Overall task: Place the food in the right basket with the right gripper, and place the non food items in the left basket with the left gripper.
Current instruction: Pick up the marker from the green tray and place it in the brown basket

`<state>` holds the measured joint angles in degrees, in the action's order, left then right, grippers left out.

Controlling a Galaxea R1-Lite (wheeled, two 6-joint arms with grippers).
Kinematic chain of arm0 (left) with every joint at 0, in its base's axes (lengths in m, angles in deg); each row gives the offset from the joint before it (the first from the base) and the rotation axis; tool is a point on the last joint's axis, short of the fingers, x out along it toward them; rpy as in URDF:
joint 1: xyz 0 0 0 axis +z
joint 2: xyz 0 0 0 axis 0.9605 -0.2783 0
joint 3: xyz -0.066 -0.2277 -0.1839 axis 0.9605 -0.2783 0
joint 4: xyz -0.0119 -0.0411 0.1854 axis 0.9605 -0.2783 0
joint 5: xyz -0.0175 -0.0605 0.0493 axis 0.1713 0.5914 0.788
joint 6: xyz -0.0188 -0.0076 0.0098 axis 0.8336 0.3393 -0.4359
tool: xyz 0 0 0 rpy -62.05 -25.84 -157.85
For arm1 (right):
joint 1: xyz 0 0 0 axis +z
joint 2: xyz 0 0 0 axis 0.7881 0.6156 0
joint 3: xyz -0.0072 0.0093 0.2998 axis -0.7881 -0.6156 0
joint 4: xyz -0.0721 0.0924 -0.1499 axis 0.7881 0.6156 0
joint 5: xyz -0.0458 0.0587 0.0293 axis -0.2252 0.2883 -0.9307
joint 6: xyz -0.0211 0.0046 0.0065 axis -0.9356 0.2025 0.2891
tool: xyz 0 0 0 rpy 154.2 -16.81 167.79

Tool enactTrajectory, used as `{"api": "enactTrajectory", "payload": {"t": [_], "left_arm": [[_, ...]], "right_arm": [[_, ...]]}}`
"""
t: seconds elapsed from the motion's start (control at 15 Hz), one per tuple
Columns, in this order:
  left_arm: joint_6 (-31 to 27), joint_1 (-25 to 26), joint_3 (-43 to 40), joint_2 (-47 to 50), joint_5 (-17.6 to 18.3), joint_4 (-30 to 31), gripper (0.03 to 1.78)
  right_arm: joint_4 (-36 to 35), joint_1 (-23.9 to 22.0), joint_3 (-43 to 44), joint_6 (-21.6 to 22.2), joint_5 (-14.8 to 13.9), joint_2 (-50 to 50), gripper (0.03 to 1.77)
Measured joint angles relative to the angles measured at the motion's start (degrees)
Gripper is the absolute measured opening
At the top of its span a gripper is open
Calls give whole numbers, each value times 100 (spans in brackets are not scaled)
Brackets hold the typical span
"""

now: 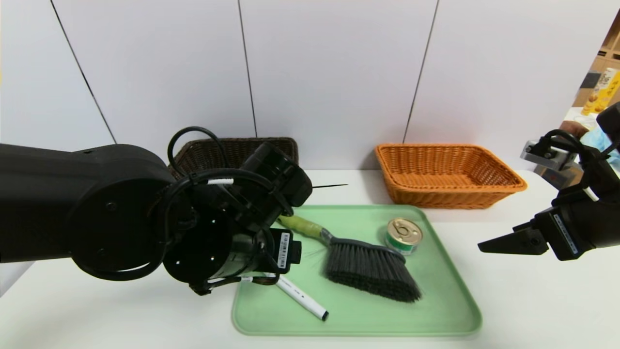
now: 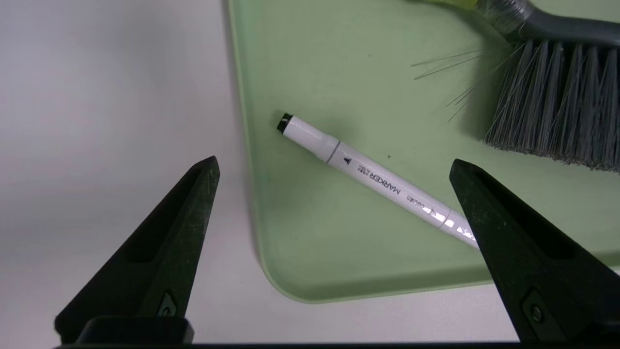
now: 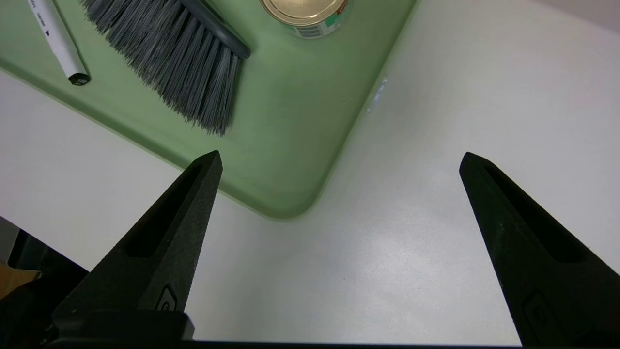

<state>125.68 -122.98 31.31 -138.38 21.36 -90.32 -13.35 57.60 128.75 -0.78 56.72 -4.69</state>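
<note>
A small tin can [image 1: 404, 235] with a gold lid, a hand brush [image 1: 368, 269] with a green handle and a white marker [image 1: 300, 295] all lie on a green tray [image 1: 450, 310]. My left gripper [image 2: 334, 164] hovers open above the marker [image 2: 378, 182] at the tray's near left corner, its jaws wide apart and holding nothing. My right gripper [image 1: 489, 246] hangs open over bare table to the right of the tray, apart from the can [image 3: 307, 14]. The dark brown basket [image 1: 232, 150] stands at the back left, partly hidden by my left arm. The orange basket [image 1: 445, 174] stands at the back right.
A white wall runs close behind both baskets. The tray's near right corner [image 3: 290, 145] lies just ahead of my right gripper [image 3: 341, 156]. White table top surrounds the tray. Shelving and boxes show at the far right edge [image 1: 600, 87].
</note>
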Motion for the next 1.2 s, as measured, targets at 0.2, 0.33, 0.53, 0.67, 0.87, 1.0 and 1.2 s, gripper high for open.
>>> {"api": "enactTrajectory", "payload": {"t": [0.2, 0.33, 0.53, 0.67, 0.87, 1.0, 1.2], "left_arm": [[491, -96, -11, -68, -11, -347, 169], [686, -163, -11, -106, -9, -395, 169], [836, -339, -11, -190, -41, -397, 169], [666, -367, 2, -200, -55, -393, 169], [-424, -207, 2, -77, 22, -347, 169], [-1529, 144, 67, 69, 384, -295, 169], [-3450, 948, 223, 293, 1676, -288, 169]], "right_arm": [[-2, 2, 0, 27, 9, 4, 170], [-10, 7, 1, 27, 9, 4, 170], [-10, 7, 1, 24, 11, 6, 170], [-5, 7, 1, 27, 13, 4, 170], [9, -12, -22, 37, 6, 0, 170], [6, -17, -57, 39, 9, -16, 170], [4, -22, -74, 91, 9, -43, 170]]}}
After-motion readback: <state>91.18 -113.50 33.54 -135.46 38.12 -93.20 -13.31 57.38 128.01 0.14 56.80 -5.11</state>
